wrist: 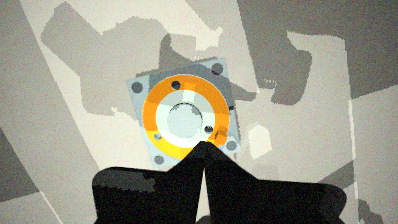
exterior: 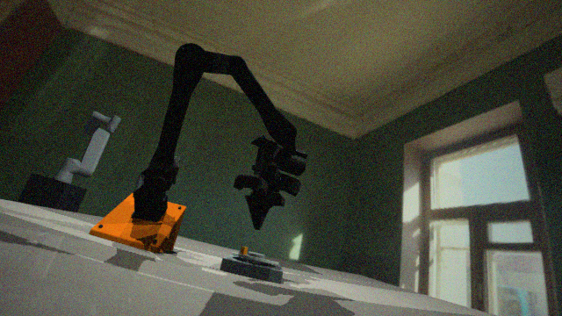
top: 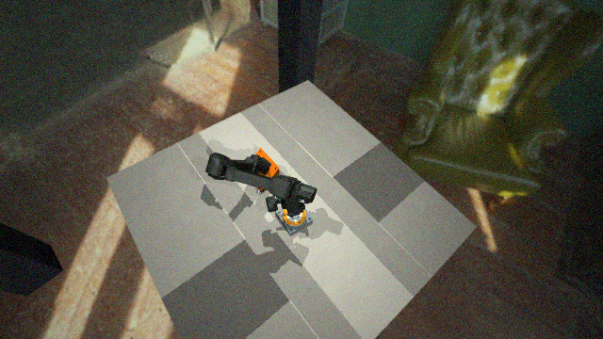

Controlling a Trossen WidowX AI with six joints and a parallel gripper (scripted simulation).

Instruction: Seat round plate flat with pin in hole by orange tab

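Your claw [wrist: 202, 150] has its fingers pressed together to a single point, with nothing between them, and it hangs well above the work, tip down, as the exterior view [exterior: 258, 221] confirms. Directly beneath it in the wrist view lies the plate [wrist: 186, 116], an orange ring on the square grey base [wrist: 141, 88], seated round the pale central post [wrist: 183, 120]; the base stands on the bench [top: 179, 226] just in front of the arm's orange mount [exterior: 136, 226]. The tab [exterior: 243, 250] shows in the exterior view as a small orange stub standing up from the plate on its near-left side; which of the small dark holes [wrist: 175, 85] in the ring belongs to it I cannot tell from the wrist view, and the pin itself is not made out. My judgement is that the closed tip is meant as a pusher. Descend beside the tab, not onto it, and set the tip against the tab's flank. Turn the plate about the post in a slow arc, pushing sideways only; downward load would jam the plate on the pin. Stop once the plate drops flat, then lift straight off so nothing touches it.
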